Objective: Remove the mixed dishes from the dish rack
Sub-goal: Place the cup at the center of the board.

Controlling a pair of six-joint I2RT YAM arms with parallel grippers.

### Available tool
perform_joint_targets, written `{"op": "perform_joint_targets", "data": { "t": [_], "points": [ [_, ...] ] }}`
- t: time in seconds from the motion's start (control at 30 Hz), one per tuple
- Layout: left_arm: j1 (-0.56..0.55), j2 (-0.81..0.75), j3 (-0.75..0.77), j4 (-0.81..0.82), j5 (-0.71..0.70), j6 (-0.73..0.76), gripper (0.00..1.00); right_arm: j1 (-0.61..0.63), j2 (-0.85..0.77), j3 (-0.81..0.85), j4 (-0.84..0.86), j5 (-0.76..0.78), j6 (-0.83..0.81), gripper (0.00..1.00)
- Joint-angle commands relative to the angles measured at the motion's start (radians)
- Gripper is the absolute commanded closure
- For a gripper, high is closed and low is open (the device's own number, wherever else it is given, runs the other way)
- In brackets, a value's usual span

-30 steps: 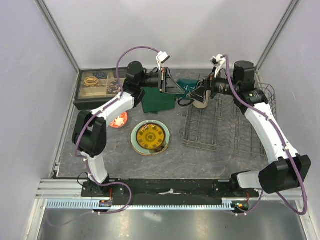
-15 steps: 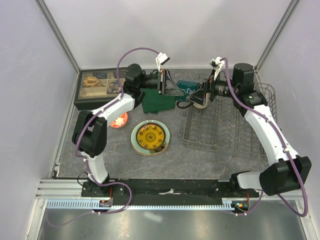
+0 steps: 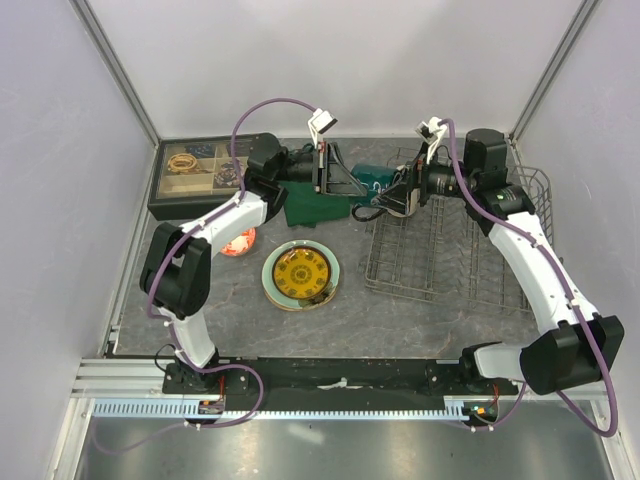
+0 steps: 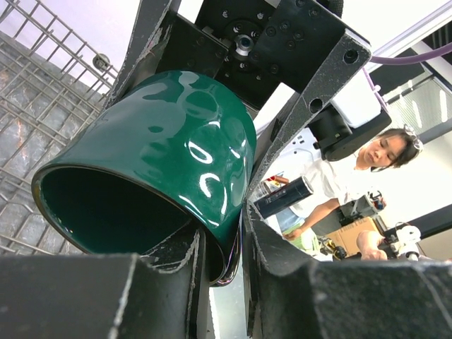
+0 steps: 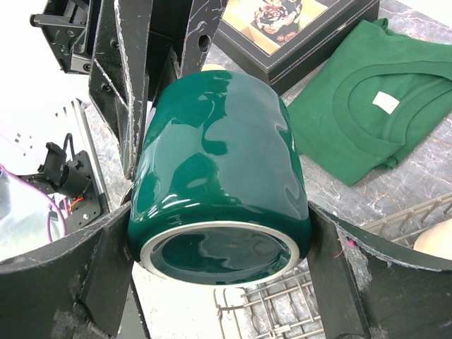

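The dark green mug point(image 3: 372, 178) hangs in the air on its side between both arms, above the dish rack's point(image 3: 450, 255) far-left corner. My right gripper point(image 5: 220, 244) is shut across its body near the base point(image 5: 219, 258), a finger on each side. My left gripper point(image 4: 244, 236) pinches the mug's rim point(image 4: 233, 244), one finger inside the mouth and one outside. The mug's handle shows as a dark loop on its front side. A beige tumbler point(image 5: 436, 239) shows at the edge of the right wrist view, over the rack. The small yellow plate point(image 3: 300, 272) lies on a pale green plate point(image 3: 331, 281) on the table. A red-and-white bowl point(image 3: 238, 241) sits left of them.
A folded green cloth point(image 3: 308, 203) lies under the left gripper. A black compartmented tray point(image 3: 195, 172) stands at the far left. The cell's side walls close in on both sides.
The left jaws have closed in on the mug's rim. The right gripper has held the mug nearly still.
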Motion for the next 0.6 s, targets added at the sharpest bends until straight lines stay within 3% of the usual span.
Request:
{"op": "perform_joint_targets", "data": {
  "t": [0.0,0.2,0.57],
  "points": [
    [-0.005,-0.06,-0.013,0.087,-0.021,-0.052,0.98,-0.005,-0.041,-0.005,0.062,0.026,-0.019,0.14],
    [-0.005,-0.066,-0.041,0.157,-0.022,-0.079,0.98,-0.005,-0.039,0.0,0.064,0.023,-0.004,0.02],
    [-0.01,-0.057,-0.059,0.193,-0.033,-0.087,0.98,-0.005,-0.015,-0.005,0.121,-0.022,0.085,0.02]
  ]
}}
